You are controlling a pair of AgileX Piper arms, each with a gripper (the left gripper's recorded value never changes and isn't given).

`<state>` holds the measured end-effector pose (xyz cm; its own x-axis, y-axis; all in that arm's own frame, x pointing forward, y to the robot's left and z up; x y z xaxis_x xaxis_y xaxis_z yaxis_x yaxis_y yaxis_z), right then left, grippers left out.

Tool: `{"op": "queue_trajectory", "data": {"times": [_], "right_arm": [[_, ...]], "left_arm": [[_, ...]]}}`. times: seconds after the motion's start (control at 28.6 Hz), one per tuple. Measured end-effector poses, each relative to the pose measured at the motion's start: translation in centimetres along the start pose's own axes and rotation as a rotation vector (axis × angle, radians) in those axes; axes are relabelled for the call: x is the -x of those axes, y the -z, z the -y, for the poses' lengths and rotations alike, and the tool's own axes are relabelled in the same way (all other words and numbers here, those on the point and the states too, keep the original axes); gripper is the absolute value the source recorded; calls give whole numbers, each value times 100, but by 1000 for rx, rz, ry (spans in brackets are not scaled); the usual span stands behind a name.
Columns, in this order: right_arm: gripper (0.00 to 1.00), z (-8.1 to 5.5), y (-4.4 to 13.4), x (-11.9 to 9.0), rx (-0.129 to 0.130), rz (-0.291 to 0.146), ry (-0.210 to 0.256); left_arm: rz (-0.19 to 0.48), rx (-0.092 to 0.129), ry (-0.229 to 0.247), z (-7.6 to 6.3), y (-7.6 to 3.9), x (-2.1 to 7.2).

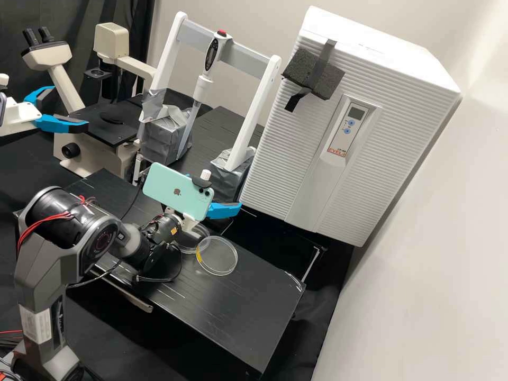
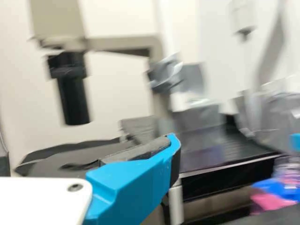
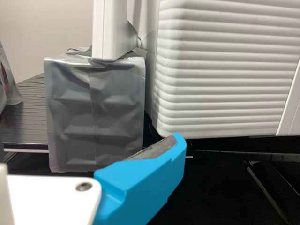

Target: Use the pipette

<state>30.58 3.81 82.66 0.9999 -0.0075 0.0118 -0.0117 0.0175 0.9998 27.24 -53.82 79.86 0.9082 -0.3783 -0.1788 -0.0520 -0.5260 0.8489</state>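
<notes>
The pipette (image 1: 209, 58) hangs upright on a white and grey stand (image 1: 248, 55) at the back of the bench, its tip pointing down beside a grey taped block (image 1: 161, 132). My left gripper (image 1: 52, 110) is open at the far left, next to the microscope (image 1: 95, 132) and well apart from the pipette. One of its blue fingers (image 2: 136, 183) shows with nothing against its pad. My right gripper (image 1: 219, 211) hovers over the front platform near a clear petri dish (image 1: 217, 255). Its blue finger (image 3: 140, 183) has a bare pad and points toward the stand's other taped foot (image 3: 93, 112).
A large white ribbed machine (image 1: 344, 121) stands to the right, close to the stand's foot. The black platform (image 1: 238, 312) carries the dish. A mint phone (image 1: 177, 190) is mounted on the right arm's wrist. A second dish (image 1: 188, 244) lies partly under that gripper.
</notes>
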Motion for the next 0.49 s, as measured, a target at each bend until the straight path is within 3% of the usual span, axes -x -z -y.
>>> {"op": "queue_trajectory", "data": {"times": [0.11,0.25,0.39,0.49], "right_arm": [[100,0,0,0,0,0,0],[100,0,0,0,0,0,0],[100,0,0,0,0,0,0],[100,-27,15,17,1,-4,-7]], "left_arm": [[52,26,-31,-102,-122,37],[114,61,-110,-301,-250,116],[148,66,-177,-451,-313,188],[156,69,-197,-488,-325,205]]}}
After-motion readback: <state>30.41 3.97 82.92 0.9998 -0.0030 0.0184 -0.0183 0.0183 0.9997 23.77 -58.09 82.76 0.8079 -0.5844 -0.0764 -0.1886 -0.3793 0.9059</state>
